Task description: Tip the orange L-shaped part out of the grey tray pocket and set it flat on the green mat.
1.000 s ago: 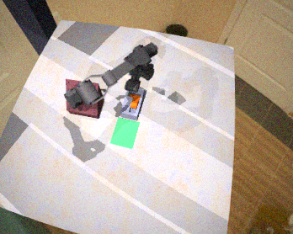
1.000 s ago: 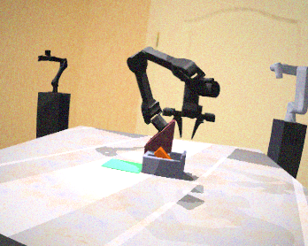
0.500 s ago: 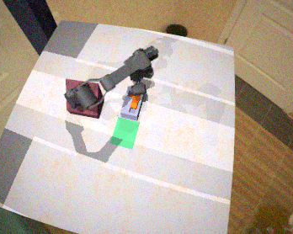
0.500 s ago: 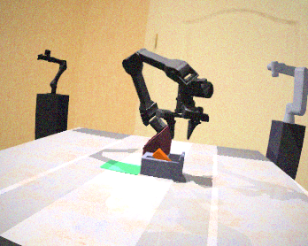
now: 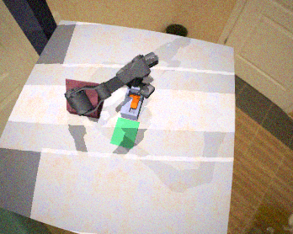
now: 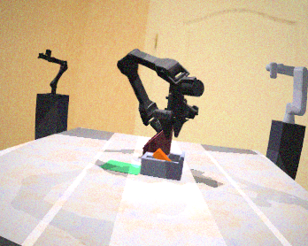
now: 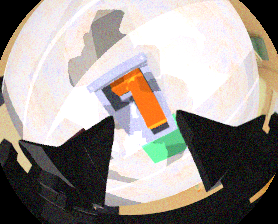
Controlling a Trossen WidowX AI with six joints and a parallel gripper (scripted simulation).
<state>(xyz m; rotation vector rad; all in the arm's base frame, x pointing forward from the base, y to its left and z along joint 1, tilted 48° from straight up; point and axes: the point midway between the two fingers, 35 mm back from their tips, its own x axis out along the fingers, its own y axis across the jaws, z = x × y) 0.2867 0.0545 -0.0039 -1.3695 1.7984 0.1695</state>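
Note:
The orange part [image 5: 135, 101] [image 6: 159, 155] [image 7: 147, 104] sits tilted in the grey tray [image 5: 129, 116] [image 6: 160, 169] [image 7: 119, 73]. Its straight end, on the mat side, stands above the tray rim in the exterior view; its L-shaped end is low in the pocket. My gripper [image 6: 173, 134] [image 7: 145, 117] is open and empty, above the tray. In the wrist view the fingertips are spread to either side of the part's straight end. In the top view the arm partly hides the fingers. The green mat [image 5: 126, 125] [image 6: 119, 166] [image 7: 155, 153] lies beside the tray.
A dark red block [image 5: 98, 112] [image 6: 154, 143] is by the arm's base, behind the tray in the exterior view. Two other arms on dark pedestals [image 6: 52, 116] [image 6: 286, 143] stand in the background, beyond the table.

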